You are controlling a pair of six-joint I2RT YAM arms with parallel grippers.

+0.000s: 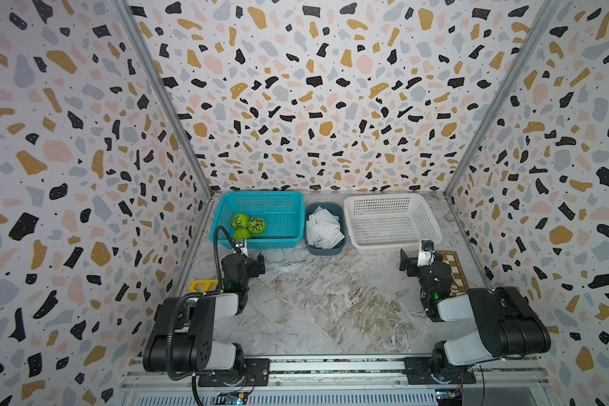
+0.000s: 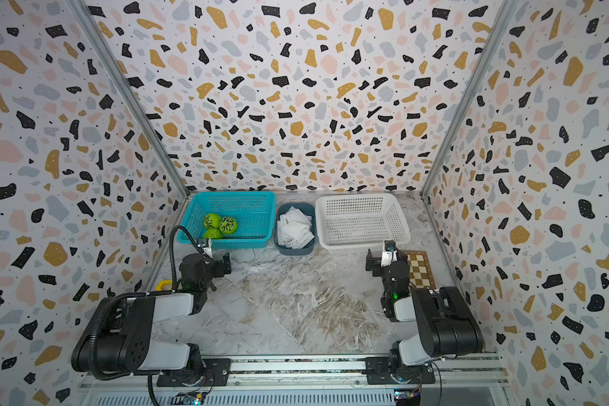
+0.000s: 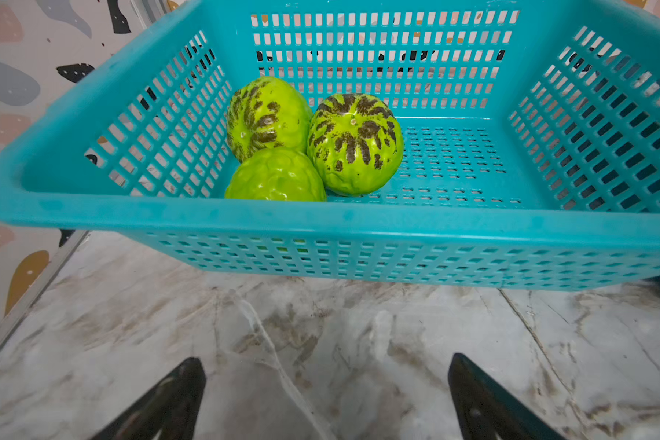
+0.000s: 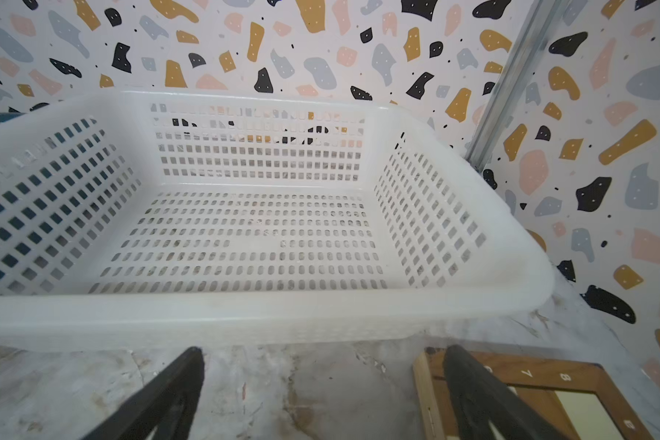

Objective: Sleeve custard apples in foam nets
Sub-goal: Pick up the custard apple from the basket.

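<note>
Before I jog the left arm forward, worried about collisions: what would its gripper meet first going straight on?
Likely the near wall of the teal basket, past bare tabletop; height is unclear. The custard apples lie behind it.

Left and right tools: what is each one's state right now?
Left black tool: open, holding nothing.
Right black tool: open, holding nothing.

The left arm (image 1: 190, 327) and right arm (image 1: 493, 323) pair black joint housings with pale grey links. A ribbed black cable (image 1: 170, 337) runs along the left arm; a yellow piece (image 1: 203, 285) sits at its nine o'clock. Green lights (image 1: 228, 286) glow on both. Fingers (image 3: 176, 400) are black, tapered.
</note>
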